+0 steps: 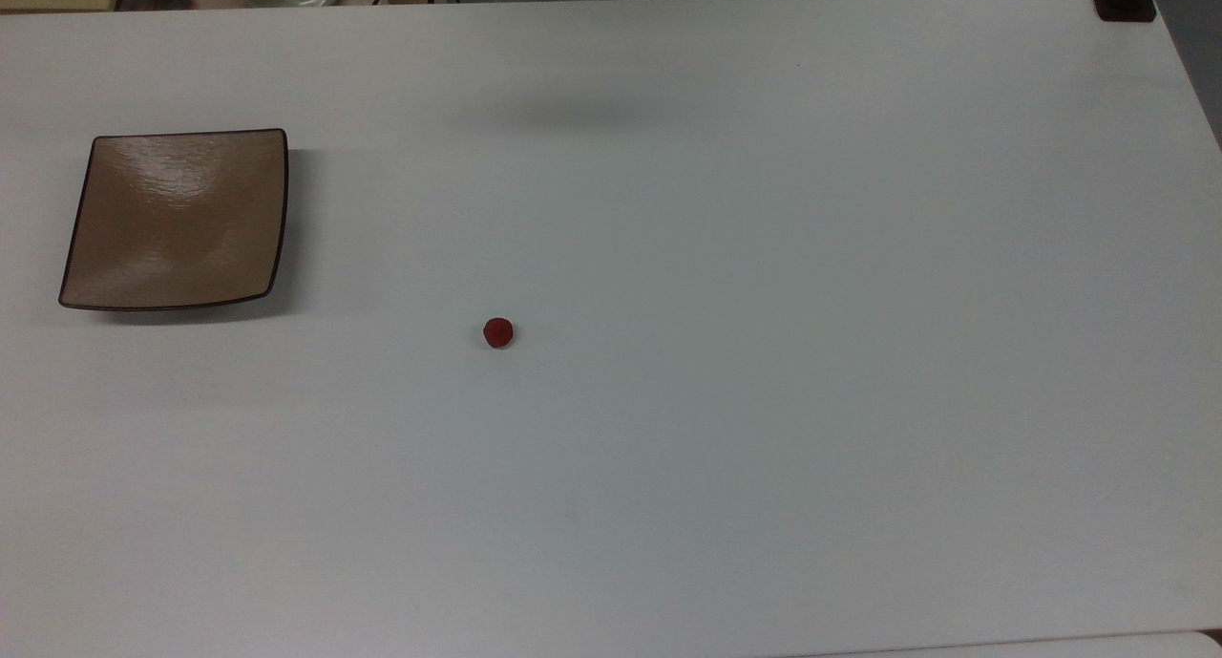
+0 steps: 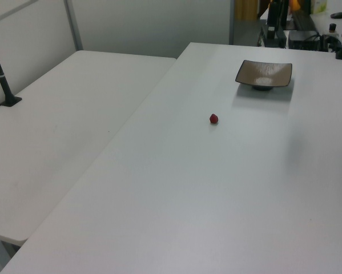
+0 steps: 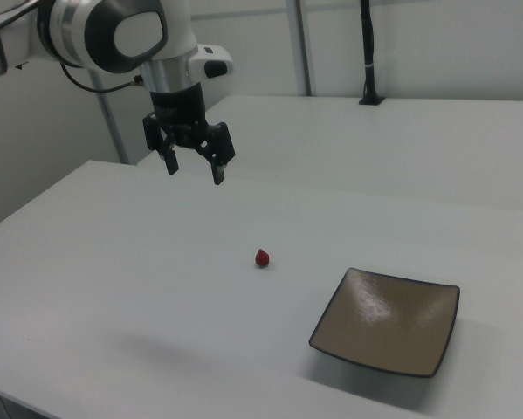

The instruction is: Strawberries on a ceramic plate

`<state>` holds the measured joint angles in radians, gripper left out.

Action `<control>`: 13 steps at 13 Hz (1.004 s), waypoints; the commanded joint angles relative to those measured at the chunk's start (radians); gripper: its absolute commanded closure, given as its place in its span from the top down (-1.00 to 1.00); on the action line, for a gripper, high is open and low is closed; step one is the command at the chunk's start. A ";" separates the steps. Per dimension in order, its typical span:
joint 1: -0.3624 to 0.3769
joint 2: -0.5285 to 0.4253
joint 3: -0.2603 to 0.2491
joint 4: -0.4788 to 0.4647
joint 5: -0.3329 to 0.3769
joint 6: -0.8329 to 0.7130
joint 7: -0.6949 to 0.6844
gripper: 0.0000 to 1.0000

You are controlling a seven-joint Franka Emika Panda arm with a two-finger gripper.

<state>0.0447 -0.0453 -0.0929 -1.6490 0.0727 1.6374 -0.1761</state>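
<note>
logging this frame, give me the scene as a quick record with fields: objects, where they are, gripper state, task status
strawberry: one small dark-red berry lying on the bare white table, apart from the plate
ceramic plate: square tan-brown plate with a dark rim, nothing on it, at the top view's left
gripper: gripper open, holding nothing, hanging above the table, up and to the right view's left of the berry
contact: none between gripper, berry and plate
task status: berry not yet picked up

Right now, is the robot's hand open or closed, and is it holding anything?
Hand: open, holding nothing, up in the air above the table. The strawberry lies on the table.
</note>
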 commanded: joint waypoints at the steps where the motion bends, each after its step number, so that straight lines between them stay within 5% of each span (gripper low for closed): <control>1: 0.020 0.022 -0.005 0.009 0.007 0.030 0.010 1.00; 13: 0.052 0.064 0.004 -0.018 0.016 0.116 0.010 1.00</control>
<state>0.0616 -0.0091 -0.0903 -1.6510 0.0733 1.6759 -0.1761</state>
